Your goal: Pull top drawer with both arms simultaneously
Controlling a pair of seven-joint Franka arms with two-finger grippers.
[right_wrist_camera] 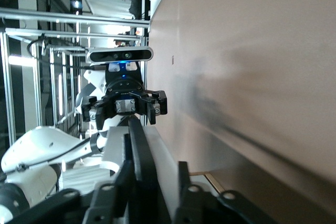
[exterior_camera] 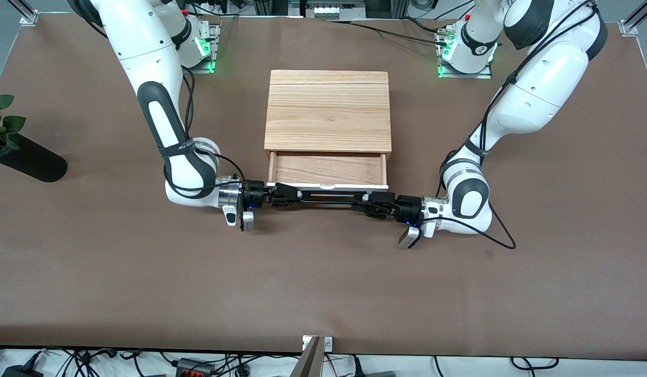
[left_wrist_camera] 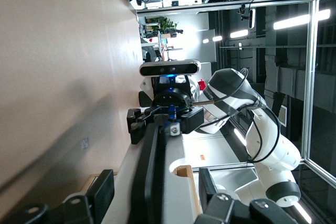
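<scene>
The top drawer [exterior_camera: 328, 168] stands pulled out of the cabinet [exterior_camera: 328, 112], its wood-grain floor showing. Its white front panel [exterior_camera: 354, 186] carries the long black bar handle [exterior_camera: 328, 198]. My right gripper [exterior_camera: 284, 198] is at the handle's end toward the right arm. My left gripper [exterior_camera: 373, 203] is at the other end. In the left wrist view the left gripper [left_wrist_camera: 155, 184] is open, its fingers [left_wrist_camera: 105, 187] wide apart on either side of the handle [left_wrist_camera: 152, 150]. In the right wrist view the right gripper [right_wrist_camera: 152, 178] straddles the handle [right_wrist_camera: 137, 145], one finger [right_wrist_camera: 182, 177] apart from it.
A black vase [exterior_camera: 30, 159] with a red rose lies at the right arm's end of the table. Both forearms lie low over the table beside the drawer. Cables hang along the table's front edge [exterior_camera: 318, 345].
</scene>
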